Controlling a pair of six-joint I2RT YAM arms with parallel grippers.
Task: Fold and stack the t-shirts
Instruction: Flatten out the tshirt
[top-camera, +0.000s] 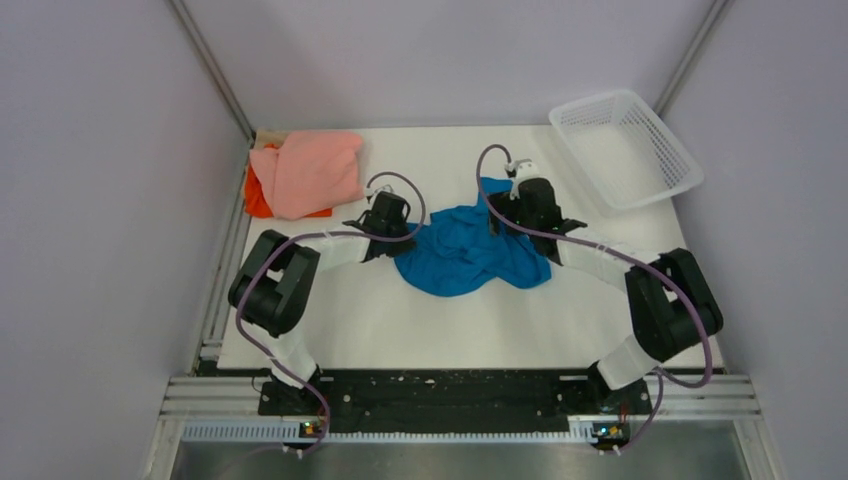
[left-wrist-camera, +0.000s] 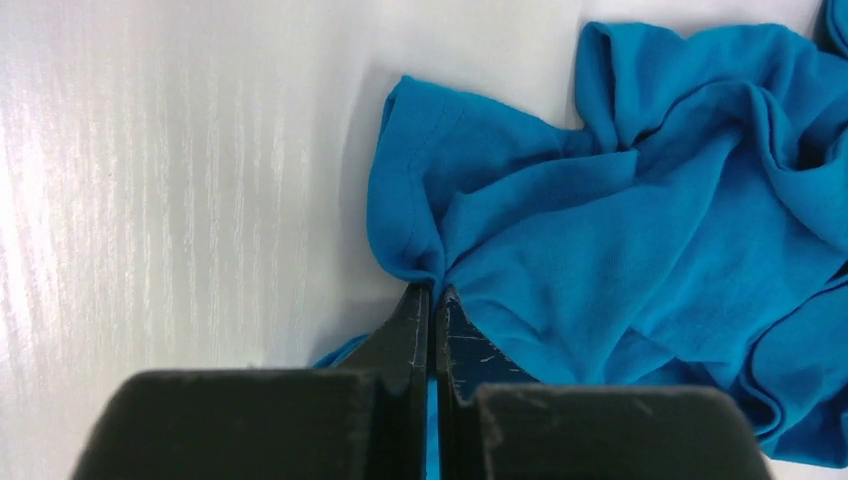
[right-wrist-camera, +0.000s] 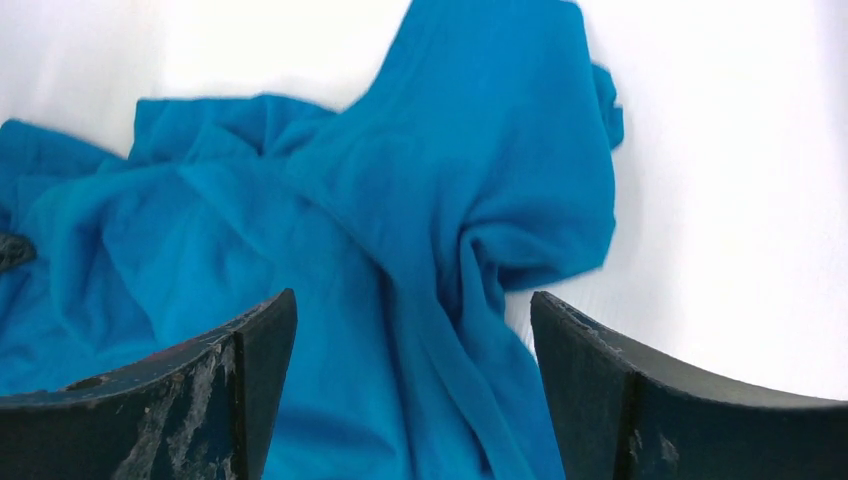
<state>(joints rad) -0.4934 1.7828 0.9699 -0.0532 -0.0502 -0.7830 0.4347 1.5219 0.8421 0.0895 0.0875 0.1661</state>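
I am pinching an edge of the blue t-shirt (top-camera: 462, 258), crumpled mid-worktop (top-camera: 400, 335), in the closed left claw (left-wrist-camera: 433, 296). The right claw (right-wrist-camera: 412, 305) is hanging wide open over soft, bunched folds. It should grip the opposite edge, then both should pull apart gently to flatten the wrinkles.

From high above the near edge, we look down on the whole surface (top-camera: 450, 330). Our wrist views sit low and close, one peering past the left gripper (left-wrist-camera: 432, 300), one past the right gripper (right-wrist-camera: 412, 300); all three share the blue t-shirt (top-camera: 465, 255).
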